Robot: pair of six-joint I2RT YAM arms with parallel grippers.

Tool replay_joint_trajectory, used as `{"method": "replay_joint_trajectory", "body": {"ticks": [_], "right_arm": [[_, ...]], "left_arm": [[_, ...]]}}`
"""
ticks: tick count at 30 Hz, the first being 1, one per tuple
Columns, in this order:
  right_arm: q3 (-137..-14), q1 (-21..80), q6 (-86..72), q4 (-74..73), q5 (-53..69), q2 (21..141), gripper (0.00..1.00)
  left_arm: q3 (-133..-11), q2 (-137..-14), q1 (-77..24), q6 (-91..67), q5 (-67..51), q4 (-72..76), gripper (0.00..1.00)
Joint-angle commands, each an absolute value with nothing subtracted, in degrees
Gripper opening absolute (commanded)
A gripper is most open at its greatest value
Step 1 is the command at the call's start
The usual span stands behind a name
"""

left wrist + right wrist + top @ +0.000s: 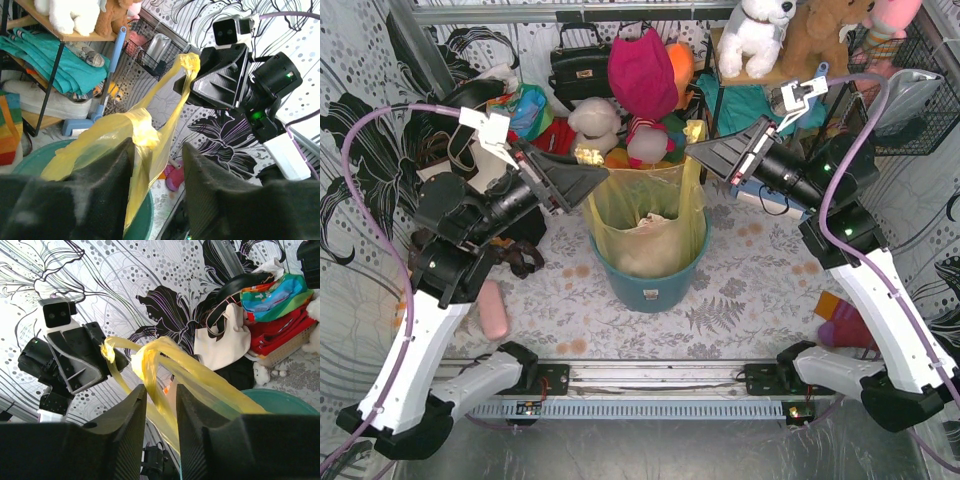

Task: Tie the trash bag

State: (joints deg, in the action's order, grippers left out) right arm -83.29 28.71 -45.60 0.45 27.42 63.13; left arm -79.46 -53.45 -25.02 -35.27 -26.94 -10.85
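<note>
The yellow-green trash bag (645,215) sits in the round teal bin (655,290), with white paper waste (650,245) inside. Its two top ears are pulled up and apart. My left gripper (603,178) is at the left ear. In the left wrist view (157,147) its jaws stand apart, and the bag strip (142,150) lies against one finger only. My right gripper (692,150) is at the right ear. In the right wrist view (161,387) its jaws are nearly together with a twisted strip (160,405) between them. The ear's tip (190,60) sticks out past its fingertips.
Plush toys, a magenta bag (640,70) and a black handbag (580,65) crowd the space behind the bin. A shelf with toys (760,35) and a wire basket (910,90) stand at the back right. A pink object (493,310) lies left and a red-purple one (845,325) right. A cream tote (220,342) is in the background.
</note>
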Motion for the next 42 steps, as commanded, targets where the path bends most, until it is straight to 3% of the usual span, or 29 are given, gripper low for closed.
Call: {"method": "replay_joint_trajectory", "body": {"ticks": [1, 4, 6, 9, 12, 15, 23, 26, 28, 30, 32, 36, 42], "right_arm": [[-85.47, 28.87, -45.36, 4.34, 28.07, 63.59, 0.28], [-85.71, 28.89, -45.08, 4.43, 27.92, 63.72, 0.19], [-87.03, 28.91, -44.50, 4.24, 27.29, 64.23, 0.03], [-93.82, 28.85, -41.59, 1.33, 26.69, 66.64, 0.00], [-102.11, 28.87, -40.04, -0.42, 26.80, 68.71, 0.00], [-102.73, 28.87, -39.91, -0.21, 25.66, 67.97, 0.00], [-82.48, 28.89, -45.10, 5.96, 23.36, 61.19, 0.00], [-80.62, 28.91, -46.41, 7.33, 24.30, 60.97, 0.00], [-81.31, 28.87, -46.27, 7.62, 24.88, 61.68, 0.04], [-82.35, 28.91, -46.14, 7.80, 25.21, 62.58, 0.31], [-83.76, 28.89, -45.99, 7.82, 25.22, 63.76, 0.42], [-86.02, 28.92, -45.75, 7.54, 24.93, 65.93, 0.39], [-87.87, 28.89, -45.82, 7.20, 24.29, 67.06, 0.40]], "left_arm": [[-81.79, -54.91, -24.84, -32.76, -24.91, -10.55, 0.43], [-81.95, -55.06, -24.81, -32.47, -23.92, -9.43, 0.28], [-83.31, -55.42, -24.91, -32.14, -23.52, -8.93, 0.17], [-88.57, -57.77, -24.87, -30.91, -22.93, -10.05, 0.00], [-94.50, -60.72, -24.87, -30.34, -23.41, -11.25, 0.00], [-95.98, -61.29, -24.88, -30.97, -23.68, -10.47, 0.00], [-82.84, -56.83, -24.82, -34.44, -23.63, -4.87, 0.00], [-80.92, -55.87, -24.83, -35.12, -23.63, -3.89, 0.09], [-80.97, -55.58, -24.83, -35.14, -22.82, -4.11, 0.29], [-81.67, -55.51, -24.85, -34.70, -22.05, -4.66, 0.42], [-82.79, -55.86, -24.79, -34.20, -21.76, -5.41, 0.43], [-84.90, -57.05, -24.80, -33.01, -21.27, -7.14, 0.41], [-85.85, -57.86, -24.83, -31.23, -16.39, -10.98, 0.47]]}}
